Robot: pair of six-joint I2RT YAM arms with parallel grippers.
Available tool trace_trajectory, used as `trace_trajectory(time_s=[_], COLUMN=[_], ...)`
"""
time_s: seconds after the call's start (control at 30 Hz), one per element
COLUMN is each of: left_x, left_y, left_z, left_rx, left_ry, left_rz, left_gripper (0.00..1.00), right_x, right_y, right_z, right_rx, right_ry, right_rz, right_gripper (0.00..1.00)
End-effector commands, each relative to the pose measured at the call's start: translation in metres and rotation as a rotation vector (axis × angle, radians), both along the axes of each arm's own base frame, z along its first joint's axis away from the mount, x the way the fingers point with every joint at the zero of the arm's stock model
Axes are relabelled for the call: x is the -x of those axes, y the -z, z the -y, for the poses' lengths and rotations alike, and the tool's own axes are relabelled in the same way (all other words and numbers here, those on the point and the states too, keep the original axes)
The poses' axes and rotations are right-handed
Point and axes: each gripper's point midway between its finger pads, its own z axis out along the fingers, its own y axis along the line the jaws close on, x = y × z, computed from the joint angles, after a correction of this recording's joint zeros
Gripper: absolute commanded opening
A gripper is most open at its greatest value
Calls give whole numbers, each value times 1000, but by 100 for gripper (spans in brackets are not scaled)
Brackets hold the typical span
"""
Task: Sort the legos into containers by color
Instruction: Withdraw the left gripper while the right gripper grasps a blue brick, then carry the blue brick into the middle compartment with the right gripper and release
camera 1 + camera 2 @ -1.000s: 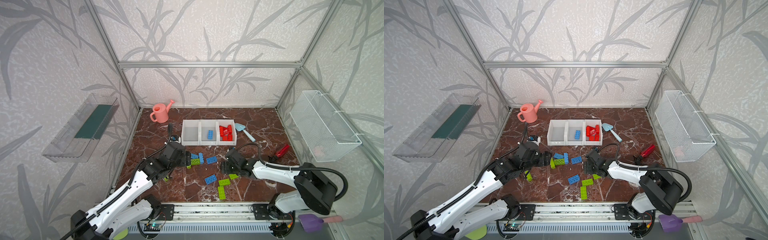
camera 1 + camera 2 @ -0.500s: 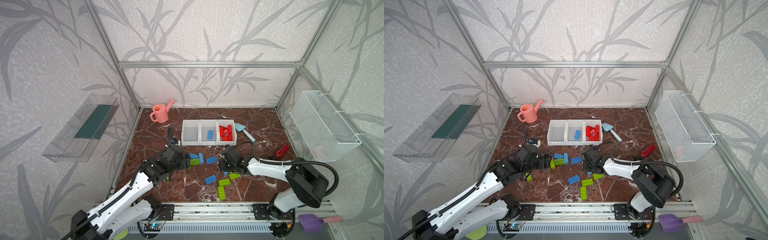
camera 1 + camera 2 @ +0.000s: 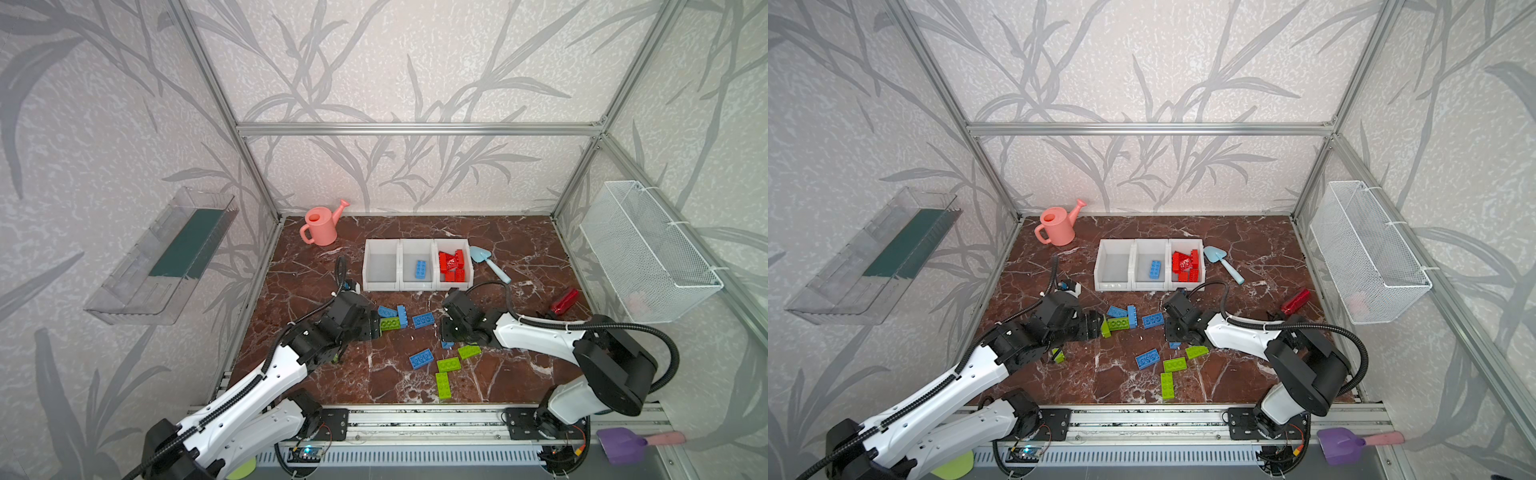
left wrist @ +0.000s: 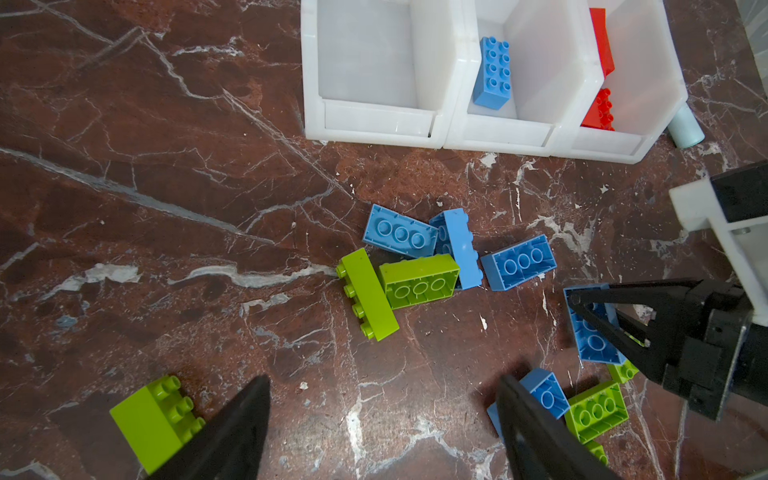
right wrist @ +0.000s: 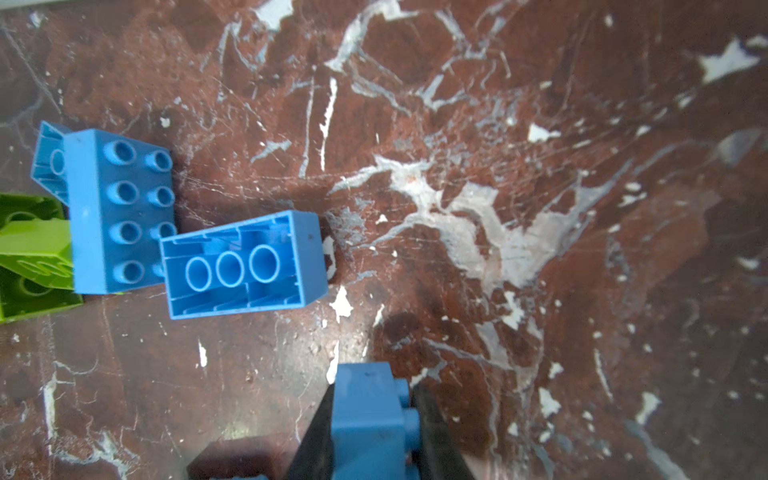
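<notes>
My right gripper (image 5: 370,424) is shut on a blue lego (image 5: 365,411), held just above the marble floor; both top views show it right of centre (image 3: 451,332). The left gripper (image 4: 381,386) stands open over bare floor, just short of a cluster of blue and lime green legos (image 4: 415,266). A lime green lego (image 4: 153,415) lies beside one of its fingers. More blue and green legos (image 3: 448,365) lie near the front. Of the three white containers (image 3: 380,286), the left is empty, the middle holds a blue lego (image 3: 420,269) and the right holds red legos (image 3: 453,266).
A pink watering can (image 3: 320,226) stands at the back left. A light blue shovel (image 3: 488,262) lies right of the bins and a shiny red object (image 3: 564,301) near the right wall. A wire basket (image 3: 648,253) and a clear tray (image 3: 166,253) hang on the side walls.
The right gripper has shut on the blue lego and shifted slightly towards the bins. The left gripper has sunk slightly, still open.
</notes>
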Motion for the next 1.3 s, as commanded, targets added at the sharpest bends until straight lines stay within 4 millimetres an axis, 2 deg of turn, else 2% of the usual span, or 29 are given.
trace_trajectory(time_s=[0.0, 0.13, 0.3, 0.53, 0.73, 0.93, 1.07, 1.13, 1.2, 1.27], left_x=[8, 16, 25, 28, 30, 32, 35, 38, 40, 40], left_y=[11, 27, 43, 55, 63, 68, 71, 72, 72, 73], left_z=[-3, -3, 2, 6, 13, 18, 23, 25, 26, 24], left_rx=[16, 32, 64, 84, 112, 109, 104, 95, 82, 65], left_ry=[-13, -7, 14, 34, 67, 100, 127, 141, 152, 149], left_rz=[-21, -62, -99, -96, -97, -105, -120, -123, -116, -114], left_gripper=[85, 85, 86, 93, 93, 91, 90, 90, 90, 90], right_x=[-16, -35, -68, -117, -156, -182, -197, -204, -210, -212], right_y=[-33, -59, -91, -123, -111, -95, -87, -83, -81, -80], right_z=[-9, -23, -36, -50, -62, -74, -73, -71, -70, -69], right_rx=[-14, -41, -111, -131, -129, -115, -105, -116, -128, -133], right_ry=[-30, -73, -97, -116, -118, -124, -104, -90, -82, -84], right_rz=[80, 125, 166, 201, 171, 140, 132, 126, 119, 109], right_gripper=[15, 15, 15, 15, 15, 15, 17, 25, 42, 53])
